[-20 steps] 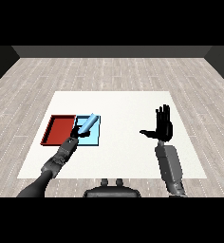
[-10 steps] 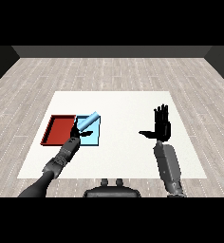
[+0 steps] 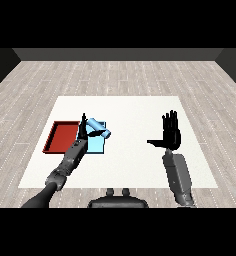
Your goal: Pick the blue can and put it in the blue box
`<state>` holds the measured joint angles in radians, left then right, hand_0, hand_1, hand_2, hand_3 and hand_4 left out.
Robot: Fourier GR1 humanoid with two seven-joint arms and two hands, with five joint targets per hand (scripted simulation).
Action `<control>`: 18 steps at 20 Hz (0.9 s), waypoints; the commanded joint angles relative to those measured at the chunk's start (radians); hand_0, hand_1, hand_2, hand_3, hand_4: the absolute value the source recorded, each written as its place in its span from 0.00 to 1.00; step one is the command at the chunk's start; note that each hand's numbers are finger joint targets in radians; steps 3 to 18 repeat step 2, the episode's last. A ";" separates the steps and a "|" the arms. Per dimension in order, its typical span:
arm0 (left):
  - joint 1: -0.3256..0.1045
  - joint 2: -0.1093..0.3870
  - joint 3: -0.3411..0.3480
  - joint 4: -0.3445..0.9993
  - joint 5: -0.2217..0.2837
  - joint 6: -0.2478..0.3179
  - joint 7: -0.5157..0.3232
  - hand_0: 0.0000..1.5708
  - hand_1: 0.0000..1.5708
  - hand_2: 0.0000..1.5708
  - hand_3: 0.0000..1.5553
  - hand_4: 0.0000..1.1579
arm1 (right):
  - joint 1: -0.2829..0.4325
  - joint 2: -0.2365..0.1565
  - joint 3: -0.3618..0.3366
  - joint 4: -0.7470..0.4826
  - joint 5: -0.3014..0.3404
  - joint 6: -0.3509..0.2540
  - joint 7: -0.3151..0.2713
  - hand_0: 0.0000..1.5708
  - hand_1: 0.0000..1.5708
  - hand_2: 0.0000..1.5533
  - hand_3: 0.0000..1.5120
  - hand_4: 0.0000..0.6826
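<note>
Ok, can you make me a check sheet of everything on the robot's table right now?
Surface: white table, flat, on a wooden floor.
Job's things: blue can lies on its side across the far right part of the blue tray; red tray sits right beside it, on the left.
Clutter: nothing seen.
Hands: left hand is over the blue tray, right at the can, fingers mostly straight; whether it touches the can is unclear. Right hand is open, fingers straight up, holding nothing.
Cables: nothing seen.
Surroundings: dark walls behind the floor.
</note>
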<state>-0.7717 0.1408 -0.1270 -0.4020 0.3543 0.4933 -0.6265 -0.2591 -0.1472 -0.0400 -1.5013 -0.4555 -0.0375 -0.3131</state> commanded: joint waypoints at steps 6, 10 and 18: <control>0.115 0.012 -0.007 -0.220 0.033 -0.190 -0.142 0.00 0.00 0.00 0.00 0.00 | 0.054 -0.017 0.032 0.012 0.026 0.035 0.007 0.00 0.00 0.00 0.00 0.00; 0.115 0.012 -0.007 -0.220 0.033 -0.190 -0.142 0.00 0.00 0.00 0.00 0.00 | 0.054 -0.017 0.032 0.012 0.026 0.035 0.007 0.00 0.00 0.00 0.00 0.00; 0.115 0.012 -0.007 -0.220 0.033 -0.190 -0.142 0.00 0.00 0.00 0.00 0.00 | 0.054 -0.017 0.032 0.012 0.026 0.035 0.007 0.00 0.00 0.00 0.00 0.00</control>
